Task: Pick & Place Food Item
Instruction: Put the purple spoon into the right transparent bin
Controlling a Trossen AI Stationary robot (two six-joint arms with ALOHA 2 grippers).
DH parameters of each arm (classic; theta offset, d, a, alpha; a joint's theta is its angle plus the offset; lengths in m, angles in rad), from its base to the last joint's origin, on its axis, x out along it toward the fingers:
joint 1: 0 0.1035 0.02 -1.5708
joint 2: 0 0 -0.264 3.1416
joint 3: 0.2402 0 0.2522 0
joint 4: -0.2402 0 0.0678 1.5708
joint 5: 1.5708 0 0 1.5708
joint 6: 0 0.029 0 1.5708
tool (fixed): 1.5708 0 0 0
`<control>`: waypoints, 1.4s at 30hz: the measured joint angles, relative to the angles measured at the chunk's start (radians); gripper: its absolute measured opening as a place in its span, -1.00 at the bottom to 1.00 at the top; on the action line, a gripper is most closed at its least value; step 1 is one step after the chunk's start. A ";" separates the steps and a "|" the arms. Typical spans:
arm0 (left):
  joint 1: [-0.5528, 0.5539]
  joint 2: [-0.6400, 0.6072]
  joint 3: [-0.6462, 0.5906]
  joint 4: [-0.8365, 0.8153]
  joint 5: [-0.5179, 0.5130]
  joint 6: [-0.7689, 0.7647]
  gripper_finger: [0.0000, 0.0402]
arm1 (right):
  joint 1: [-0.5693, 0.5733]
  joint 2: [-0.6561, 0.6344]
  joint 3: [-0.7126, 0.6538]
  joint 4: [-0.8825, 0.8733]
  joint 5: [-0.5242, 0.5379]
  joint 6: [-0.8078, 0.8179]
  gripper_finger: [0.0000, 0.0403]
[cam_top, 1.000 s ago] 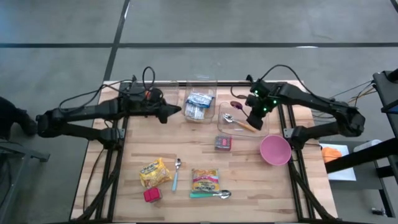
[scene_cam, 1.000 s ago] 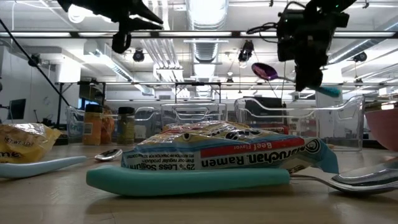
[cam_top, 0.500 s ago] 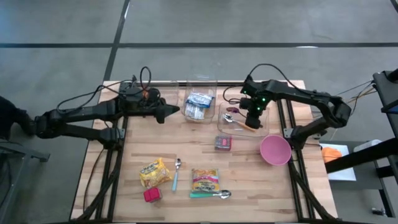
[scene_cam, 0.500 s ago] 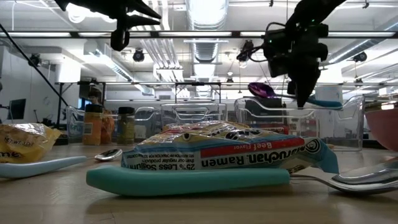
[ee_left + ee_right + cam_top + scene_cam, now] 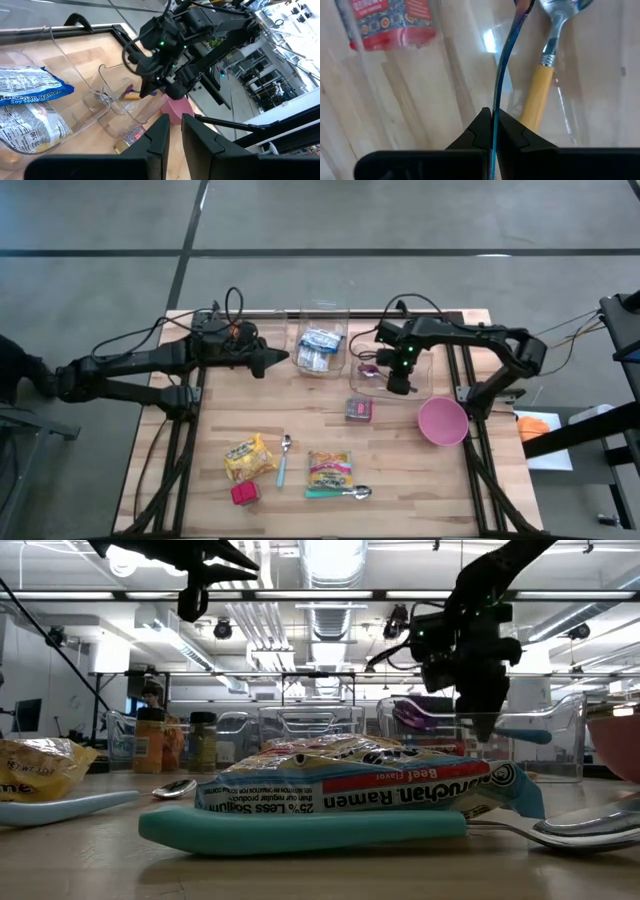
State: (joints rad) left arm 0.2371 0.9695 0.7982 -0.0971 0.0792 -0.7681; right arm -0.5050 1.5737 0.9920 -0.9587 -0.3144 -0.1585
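While the left pincer (image 5: 283,360) hovers nearly closed and empty beside the bin of ramen packets (image 5: 320,348), the right pincer (image 5: 399,385) grips a purple-bowled spoon (image 5: 507,45) inside the clear utensil bin (image 5: 428,370).

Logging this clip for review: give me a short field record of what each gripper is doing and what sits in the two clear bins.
right gripper: shut on the purple spoon, lowered into the right clear bin
left gripper: raised beside the left clear bin, holding nothing
right clear bin contents: yellow-handled spoon
left clear bin contents: ramen packets
loose on table: ramen pack behind a teal spoon, pink bowl
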 joint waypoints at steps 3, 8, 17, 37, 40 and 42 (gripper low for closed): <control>0.000 0.000 0.000 0.000 -0.001 0.000 -0.71 | 0.008 0.035 0.000 0.008 0.001 0.015 -0.97; 0.000 0.000 0.000 0.000 -0.001 0.000 -0.71 | 0.008 0.077 0.002 0.020 0.017 0.032 -0.97; 0.000 0.000 0.000 0.000 -0.001 0.000 -0.71 | 0.011 0.099 0.000 0.050 0.001 0.081 -0.97; 0.000 0.000 0.000 -0.005 -0.001 0.005 -0.71 | 0.063 0.065 -0.017 0.057 0.203 0.152 -0.96; 0.000 0.000 0.000 -0.005 -0.001 0.005 -0.71 | 0.063 0.065 -0.030 0.058 0.239 0.151 -0.96; 0.000 0.001 0.000 -0.005 0.000 0.005 -0.71 | 0.063 0.065 -0.039 0.060 0.243 0.149 -0.96</control>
State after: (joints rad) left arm 0.2371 0.9703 0.7979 -0.1017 0.0788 -0.7631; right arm -0.4418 1.6386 0.9529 -0.8983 -0.0719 -0.0094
